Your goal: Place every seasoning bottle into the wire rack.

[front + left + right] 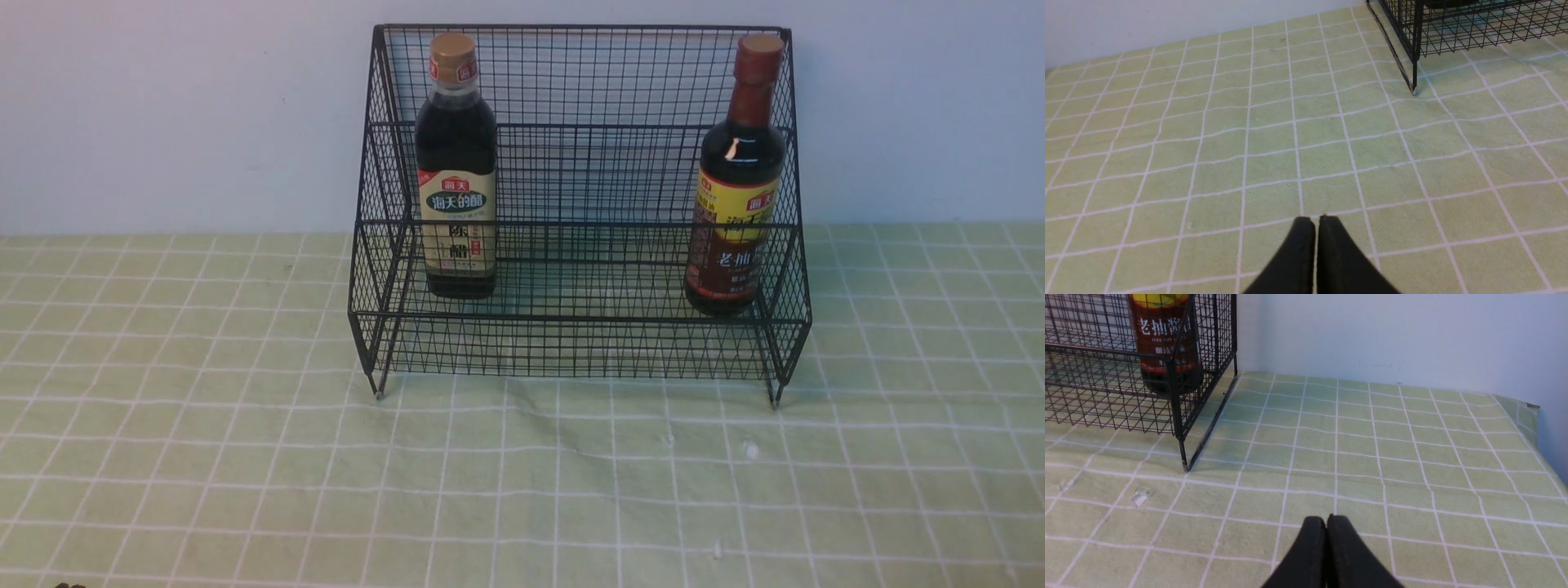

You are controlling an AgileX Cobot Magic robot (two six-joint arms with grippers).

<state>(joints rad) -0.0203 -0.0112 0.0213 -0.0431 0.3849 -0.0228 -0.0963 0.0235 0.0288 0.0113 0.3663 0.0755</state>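
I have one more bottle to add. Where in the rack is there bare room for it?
The lower shelf of the wire rack is bare between the gold-capped bottle and the red-capped bottle. The upper tier behind looks bare. Only the two ends are taken.

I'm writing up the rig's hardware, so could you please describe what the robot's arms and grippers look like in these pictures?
Only fingertips show, in the wrist views. The left gripper and right gripper each have two matte black fingers, broad at the base and tapering to rounded tips. No cables, markings or arm links are visible; the front view shows no arms.
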